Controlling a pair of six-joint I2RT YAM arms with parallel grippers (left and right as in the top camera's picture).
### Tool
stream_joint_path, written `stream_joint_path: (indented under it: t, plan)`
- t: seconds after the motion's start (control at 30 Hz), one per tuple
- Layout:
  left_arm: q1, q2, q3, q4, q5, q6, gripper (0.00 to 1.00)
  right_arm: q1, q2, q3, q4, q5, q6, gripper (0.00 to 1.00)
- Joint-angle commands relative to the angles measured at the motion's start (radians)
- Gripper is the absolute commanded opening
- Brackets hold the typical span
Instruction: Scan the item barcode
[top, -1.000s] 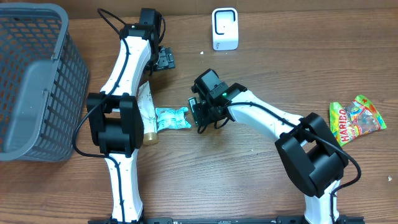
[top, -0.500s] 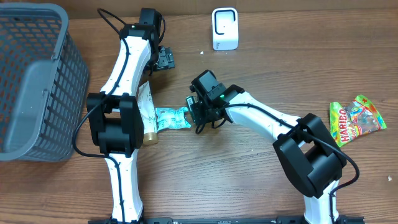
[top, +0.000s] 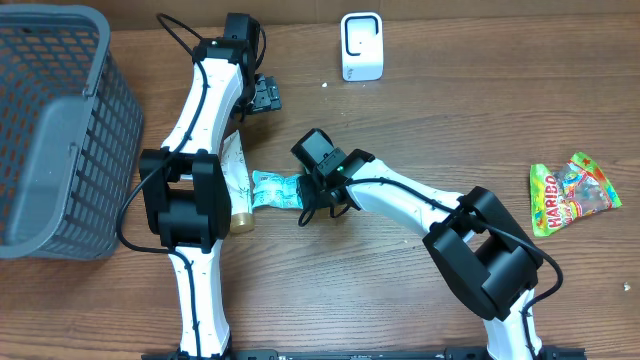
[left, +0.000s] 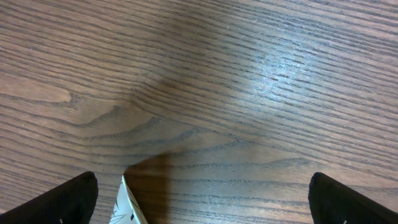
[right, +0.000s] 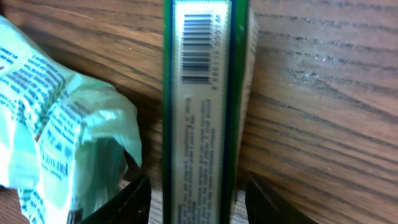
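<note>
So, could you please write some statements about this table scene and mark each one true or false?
1. The left pincer is open, with nothing between its fingers. True.
2. The Haribo bag lies inside the gray basket. False: it lies on the table, at the side opposite the basket.
3. The slim green-edged box shows its barcode to the right wrist camera. True.
4. The white scanner touches the light green packet. False: they are well apart; the scanner is at the table's far edge.

Overhead top-down; wrist views close on table (left: 249, 62)
</note>
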Motion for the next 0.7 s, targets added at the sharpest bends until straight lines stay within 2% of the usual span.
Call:
stream_joint_path:
  t: [0.0,0.2,0.37,0.43,0.57,0.67]
  plan:
    - [0.004,0.007,0.001,0.003,-0.017,-0.010,1.00,0.004,0.011,-0.005,0.008,0.024,0.049,0.50]
    - [0.004,0.007,0.001,0.003,-0.017,-0.010,1.00,-0.008,0.011,0.024,-0.020,0.033,0.048,0.36]
    - [0.004,0.007,0.001,0.003,-0.017,-0.010,1.00,-0.024,0.010,0.119,-0.155,0.180,0.001,0.26]
    - [0.004,0.007,0.001,0.003,-0.017,-0.010,1.00,-0.024,0.010,0.142,-0.194,0.280,-0.055,0.25]
    - [0.004,0.007,0.001,0.003,-0.017,-0.010,1.00,-0.017,0.010,0.154,-0.256,0.611,-0.132,0.21]
    - [0.004,0.007,0.001,0.003,-0.017,-0.010,1.00,-0.016,0.011,0.146,-0.270,0.805,-0.136,0.12]
